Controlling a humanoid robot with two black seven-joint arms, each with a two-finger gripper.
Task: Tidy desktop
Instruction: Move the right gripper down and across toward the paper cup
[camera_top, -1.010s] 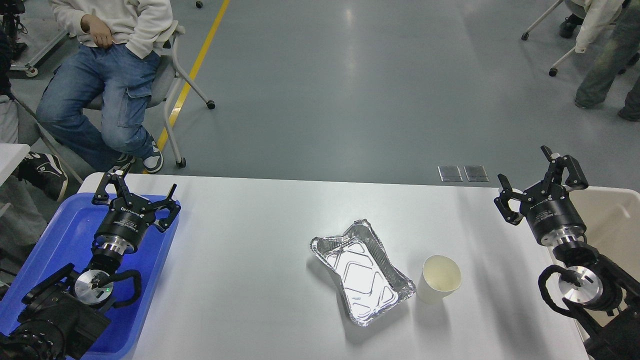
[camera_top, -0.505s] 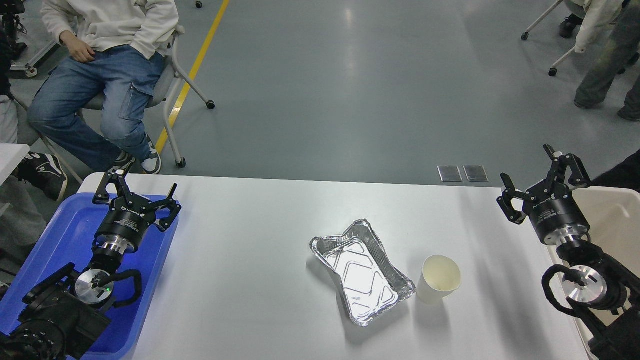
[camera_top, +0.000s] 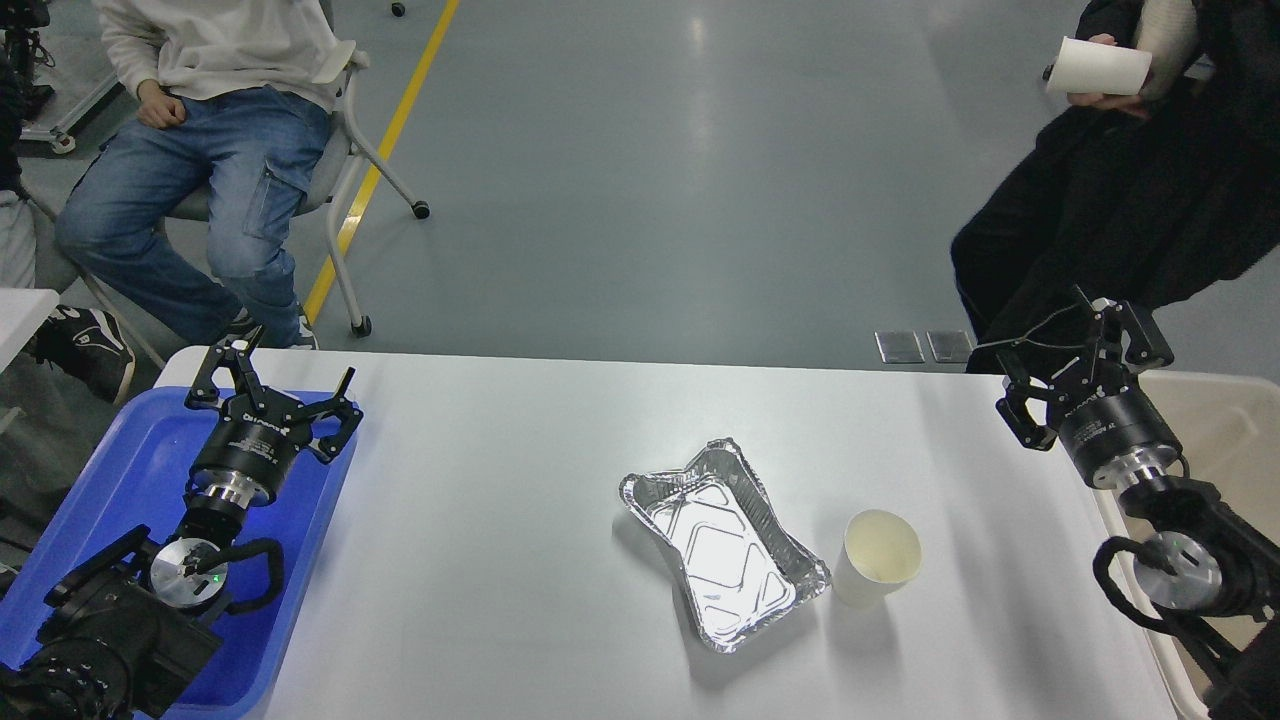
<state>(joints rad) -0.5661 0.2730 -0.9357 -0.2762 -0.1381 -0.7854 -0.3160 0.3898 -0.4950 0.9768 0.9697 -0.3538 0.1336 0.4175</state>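
White desktop (camera_top: 500, 560) fills my view, blue tray (camera_top: 120, 470) at its left edge, beige bin (camera_top: 1225, 420) at right. Crumpled foil tray (camera_top: 722, 545) lies centre-right, paper cup (camera_top: 880, 557) just beside it. My left gripper (camera_top: 275, 385) hovers wide over the blue tray; right gripper (camera_top: 1080, 360) wide, empty, a dark-clothed person (camera_top: 1120, 200) close behind.

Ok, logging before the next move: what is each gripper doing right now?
Left gripper: open, holding nothing, over the blue tray.
Right gripper: open, holding nothing.

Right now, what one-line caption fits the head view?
Both grippers, left and right, open over the desktop holding a foil tray and paper cup.
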